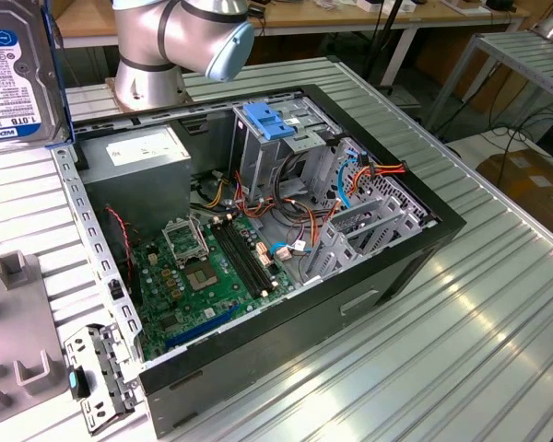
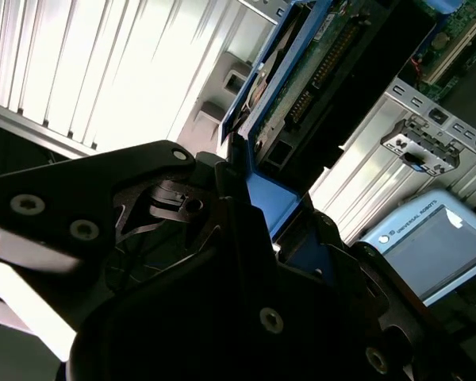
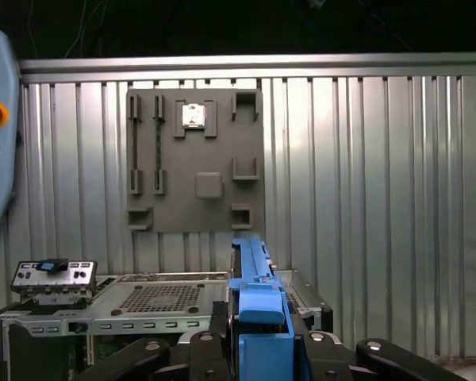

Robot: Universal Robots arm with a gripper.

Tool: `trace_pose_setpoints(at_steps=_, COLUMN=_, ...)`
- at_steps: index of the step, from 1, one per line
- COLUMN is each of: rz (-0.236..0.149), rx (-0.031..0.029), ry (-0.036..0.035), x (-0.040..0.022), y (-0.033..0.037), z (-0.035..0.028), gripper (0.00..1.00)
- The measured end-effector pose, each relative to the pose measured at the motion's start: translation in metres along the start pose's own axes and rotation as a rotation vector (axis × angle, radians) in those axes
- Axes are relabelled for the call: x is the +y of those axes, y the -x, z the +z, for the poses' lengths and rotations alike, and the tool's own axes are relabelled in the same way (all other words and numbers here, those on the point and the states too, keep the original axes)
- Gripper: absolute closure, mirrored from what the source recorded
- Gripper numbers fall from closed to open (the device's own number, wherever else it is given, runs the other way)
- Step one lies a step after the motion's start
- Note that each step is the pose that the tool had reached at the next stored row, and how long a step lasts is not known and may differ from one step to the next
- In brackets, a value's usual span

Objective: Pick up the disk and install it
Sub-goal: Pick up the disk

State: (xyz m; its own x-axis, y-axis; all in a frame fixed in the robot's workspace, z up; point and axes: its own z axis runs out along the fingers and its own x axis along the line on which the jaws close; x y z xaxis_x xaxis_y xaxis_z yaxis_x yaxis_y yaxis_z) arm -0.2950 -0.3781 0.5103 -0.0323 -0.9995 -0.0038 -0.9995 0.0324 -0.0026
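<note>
**Disk in the claw, away from the open computer**

Your claw (image 3: 258,327) is clamped on the disk (image 3: 254,290). In the first wrist view its black fingers (image 3: 214,337) press either side of the drive, which stands on edge with a blue side rail facing the camera. The second wrist view shows the same grip from the side: the green circuit-board face of the disk (image 2: 333,59) juts out past the claw (image 2: 266,202). In the exterior view the disk (image 1: 14,69) hangs at the upper left, label outward, apart from the computer case (image 1: 286,341).

The case lies open on the ribbed metal bench (image 1: 461,350). Inside, the metal drive cage (image 1: 258,161) stands with its blue latch (image 1: 269,122) on top. The grey power supply (image 1: 138,152) sits to the exterior view's left of the cage, and the green motherboard (image 1: 203,276) lies nearer the camera. The arm (image 1: 175,37) has its base behind the case. A grey holder plate (image 1: 9,322) rests on the bench at the exterior view's left, beside the case.
</note>
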Motion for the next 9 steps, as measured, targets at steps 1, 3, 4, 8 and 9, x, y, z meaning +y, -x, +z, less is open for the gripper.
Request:
trace_pose_setpoints(at_steps=1, rz=0.000, rx=0.0001, ry=0.0000, x=-0.0006, y=-0.0004, z=0.0000, gripper=0.63)
trace_pose_setpoints(at_steps=3, rz=0.000, rx=0.0001, ry=0.0000, x=-0.0018, y=-0.0012, z=0.0001, gripper=0.63)
trace_pose_setpoints(at_steps=4, rz=0.000, rx=0.0001, ry=0.0001, x=-0.0023, y=-0.0016, z=0.0001, gripper=0.63)
trace_pose_setpoints(at_steps=8, rz=0.000, rx=0.0001, ry=0.0001, x=-0.0051, y=-0.0038, z=0.0003, gripper=0.63)
trace_pose_setpoints(at_steps=9, rz=0.000, rx=0.0001, ry=0.0001, x=-0.0057, y=-0.0043, z=0.0002, gripper=0.63)
